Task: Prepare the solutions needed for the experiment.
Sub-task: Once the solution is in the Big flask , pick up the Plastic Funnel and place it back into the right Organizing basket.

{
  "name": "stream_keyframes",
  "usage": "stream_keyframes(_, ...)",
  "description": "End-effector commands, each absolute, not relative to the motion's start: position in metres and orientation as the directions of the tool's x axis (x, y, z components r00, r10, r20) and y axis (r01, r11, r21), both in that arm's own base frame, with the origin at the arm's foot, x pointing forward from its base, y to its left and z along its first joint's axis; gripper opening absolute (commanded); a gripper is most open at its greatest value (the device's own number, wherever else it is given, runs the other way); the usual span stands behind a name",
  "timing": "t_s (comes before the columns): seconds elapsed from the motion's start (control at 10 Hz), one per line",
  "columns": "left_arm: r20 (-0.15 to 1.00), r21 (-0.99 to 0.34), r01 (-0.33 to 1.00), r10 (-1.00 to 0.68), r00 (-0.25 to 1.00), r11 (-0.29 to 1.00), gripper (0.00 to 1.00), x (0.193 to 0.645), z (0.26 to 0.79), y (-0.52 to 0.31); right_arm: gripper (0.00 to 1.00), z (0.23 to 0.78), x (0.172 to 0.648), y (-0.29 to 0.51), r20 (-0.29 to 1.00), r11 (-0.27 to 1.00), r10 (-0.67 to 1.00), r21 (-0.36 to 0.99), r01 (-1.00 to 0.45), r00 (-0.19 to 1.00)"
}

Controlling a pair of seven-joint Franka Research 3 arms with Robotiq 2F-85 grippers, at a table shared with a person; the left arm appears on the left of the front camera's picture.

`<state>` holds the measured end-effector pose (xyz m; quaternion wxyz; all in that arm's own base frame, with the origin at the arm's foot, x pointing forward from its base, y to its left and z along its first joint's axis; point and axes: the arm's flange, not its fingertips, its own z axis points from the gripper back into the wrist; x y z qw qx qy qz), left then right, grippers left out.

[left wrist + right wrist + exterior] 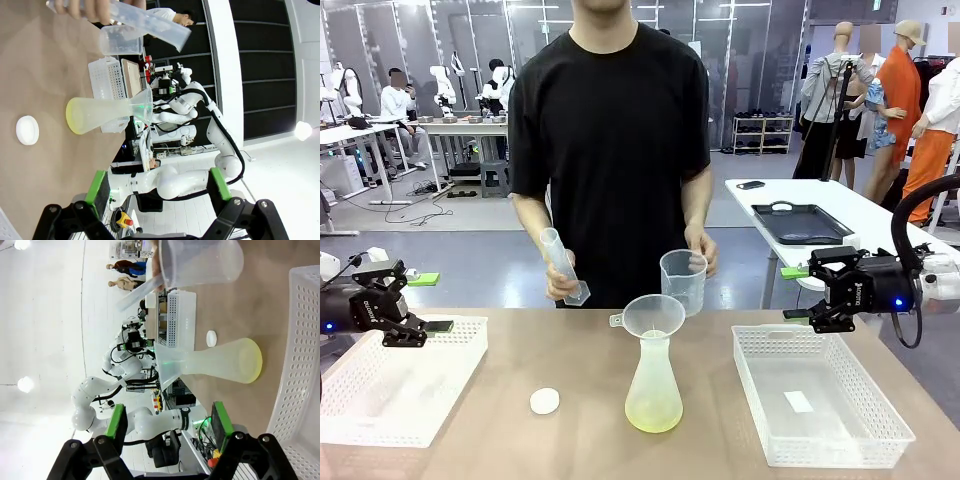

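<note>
Right, from the front I see the solution (653, 415) as a shallow pale yellow pool in the bottom of a frosted conical flask (652, 375). The flask stands mid-table toward the near side, with a funnel (653, 313) seated in its neck and a small white disc (545, 401) lying just left of it. My left gripper (432, 303) hangs by the far edge of the left basket (380, 425), jaws spread wide and empty. My right gripper (798, 294) hovers just beyond the far edge of the right basket (820, 452), likewise spread with nothing between its fingers. At the far side the person holds a tilted measuring cylinder (562, 262) in one hand (560, 287) and a clear beaker (682, 283) in the other hand (707, 258). Through the left wrist camera my green pads (98, 187) stand far apart, and past them the yellow liquid (75, 117) sits at the flask's base with the disc (27, 130) close by. Through the right wrist camera the pads (116, 422) are again wide apart, with the same yellow pool (252, 362) beyond them, beside the right basket's wall (300, 365).
</note>
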<state>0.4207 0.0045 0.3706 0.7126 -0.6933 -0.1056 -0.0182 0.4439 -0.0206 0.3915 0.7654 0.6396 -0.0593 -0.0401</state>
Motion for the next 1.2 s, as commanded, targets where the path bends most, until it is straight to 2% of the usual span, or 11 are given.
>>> stream_keyframes(0.0, 0.181, -0.983, 0.178, 0.120, 0.976, 0.037, 1.00, 0.421, 0.371, 0.005, 0.85, 0.394, 0.443, -0.023, 0.044, 0.188, -0.125, 0.982, -0.020, 0.991)
stream_keyframes(0.7, 0.181, -0.983, 0.178, 0.120, 0.976, 0.037, 1.00, 0.421, 0.371, 0.005, 0.85, 0.392, 0.444, -0.021, 0.039, 0.179, -0.137, 0.984, -0.014, 0.990)
stream_keyframes(1.1, 0.181, -0.983, 0.178, 0.120, 0.976, 0.037, 1.00, 0.421, 0.371, 0.005, 0.85, 0.440, 0.411, 0.012, 0.232, 0.428, -0.143, 0.891, -0.151, 0.962)
